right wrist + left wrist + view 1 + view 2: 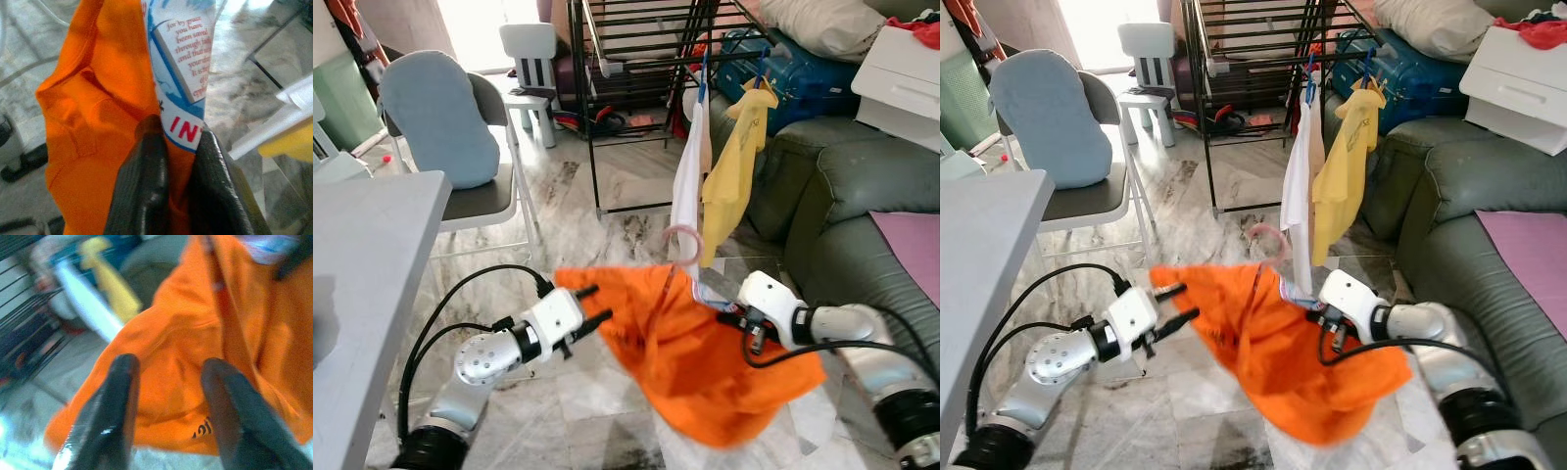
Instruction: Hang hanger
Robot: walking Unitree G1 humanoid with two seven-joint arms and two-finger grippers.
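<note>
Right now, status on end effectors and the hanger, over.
Right end effector shut on orange shirt. Left end effector open at shirt's other edge. Pink hanger inside shirt, not yet hung. Drying rack ahead, garments hanging in front.

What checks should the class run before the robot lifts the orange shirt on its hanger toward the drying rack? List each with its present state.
1. Right pincer shut on the orange shirt: ok.
2. Left pincer gripping the shirt: not ok; its fingers stand open at the cloth's edge.
3. Pink hanger hook free above the collar: ok.
4. Hanger seated in both shoulders: cannot tell; cloth hides it.
5. Drying rack rail has room beside the white garment and yellow shirt: cannot tell.
</note>
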